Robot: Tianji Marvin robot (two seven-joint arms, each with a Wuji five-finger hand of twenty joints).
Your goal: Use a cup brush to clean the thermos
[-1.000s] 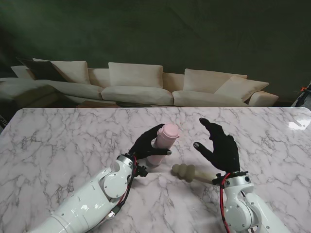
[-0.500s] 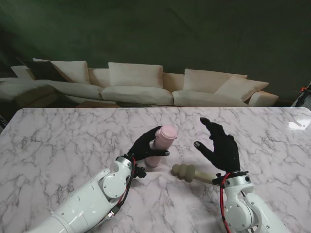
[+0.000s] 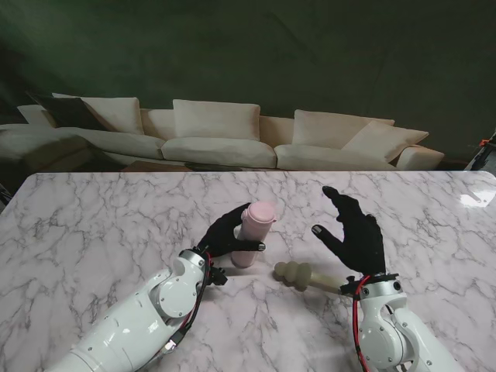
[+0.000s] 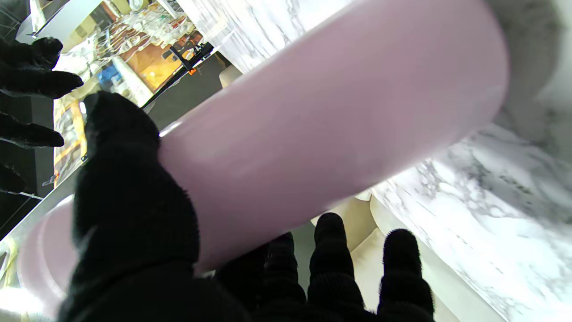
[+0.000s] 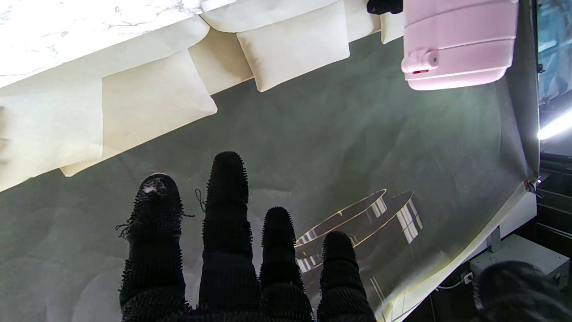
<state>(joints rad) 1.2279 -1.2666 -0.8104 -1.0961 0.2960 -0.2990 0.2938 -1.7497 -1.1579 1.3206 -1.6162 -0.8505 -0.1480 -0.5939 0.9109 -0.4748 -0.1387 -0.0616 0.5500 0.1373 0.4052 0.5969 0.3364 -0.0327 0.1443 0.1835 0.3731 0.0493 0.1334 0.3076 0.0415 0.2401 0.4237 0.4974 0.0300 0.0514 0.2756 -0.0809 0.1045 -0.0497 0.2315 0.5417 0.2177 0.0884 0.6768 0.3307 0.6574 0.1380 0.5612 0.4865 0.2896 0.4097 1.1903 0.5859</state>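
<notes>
Thermos (image 3: 253,232): one only, pink with its lid on, standing near the middle of the marble surface (image 3: 93,225) and leaning a little to the right, its base seemingly still on the marble. One cup brush (image 3: 304,276) lies on the surface just to the right of it and nearer to me, its pale ribbed head pointing left and its handle running off under the right wrist. The left hand (image 3: 225,232) is wrapped round the thermos body, thumb across the near side and the other fingers (image 4: 328,250) curled behind it (the left wrist view shows the black glove pressed onto the pink wall). The right hand (image 3: 353,232) holds nothing: it hangs above the brush handle with fingers spread and gently curved, palm turned toward the thermos, apart from both thermos and brush. From the right wrist view the lidded top of the thermos shows past the outstretched fingers (image 5: 228,201), with nothing between them. One long cream sofa (image 3: 225,132) with several cushions stands beyond the far edge of the surface, before a dark green backdrop.
</notes>
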